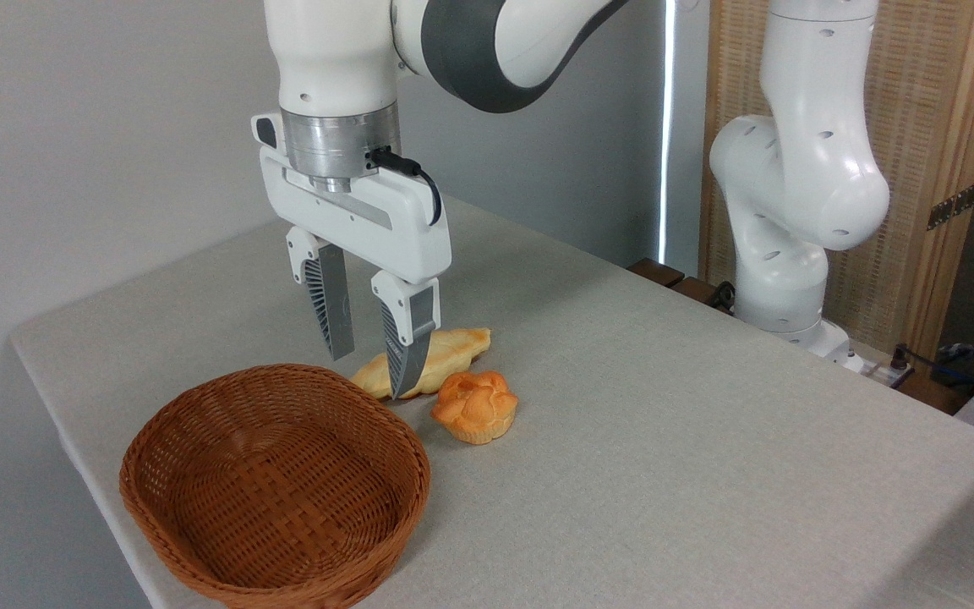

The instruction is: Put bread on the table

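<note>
Site was a robotics lab: Panda arm point(791, 186) bolted beside cloth-covered worktop point(707, 406), plain grey wall point(98, 127), loose cables point(943, 364).

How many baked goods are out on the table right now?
2. The braided loaf lies on the table behind the open gripper; the orange flower-topped bun sits just in front of it. The wicker basket looks empty.

We've got one fixed cam only, so no overlap w/ another view. It sits off a front corner of the large light grey cloth-like table point(707, 474), above table height, looking down and diagonally across it toward the plain grey wall behind. It's fairly close: the table's near edge runs out of frame, and the arm's top is cropped.
</note>
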`<state>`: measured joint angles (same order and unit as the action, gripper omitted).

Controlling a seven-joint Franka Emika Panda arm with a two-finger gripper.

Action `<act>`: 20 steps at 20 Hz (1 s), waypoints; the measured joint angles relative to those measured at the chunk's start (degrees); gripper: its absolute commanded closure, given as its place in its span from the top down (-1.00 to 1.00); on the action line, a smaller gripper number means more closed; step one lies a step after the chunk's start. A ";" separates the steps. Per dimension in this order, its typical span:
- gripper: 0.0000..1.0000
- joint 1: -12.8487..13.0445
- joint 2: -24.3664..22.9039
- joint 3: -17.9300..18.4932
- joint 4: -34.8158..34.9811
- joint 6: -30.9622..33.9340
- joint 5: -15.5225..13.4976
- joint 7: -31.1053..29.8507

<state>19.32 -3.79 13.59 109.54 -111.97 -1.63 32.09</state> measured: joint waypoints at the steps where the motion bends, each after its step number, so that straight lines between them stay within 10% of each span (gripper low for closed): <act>1: 1.00 0.02 0.00 0.00 0.00 0.00 0.00 0.01; 12: 1.00 -0.49 -0.02 0.18 -0.26 0.00 0.02 0.01; 17: 1.00 -9.82 -0.07 -6.81 -0.75 0.00 0.02 0.08; 20: 1.00 -10.65 -0.06 -7.90 -0.81 0.00 0.02 0.08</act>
<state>8.67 -3.85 5.69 108.73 -111.97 -1.61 32.17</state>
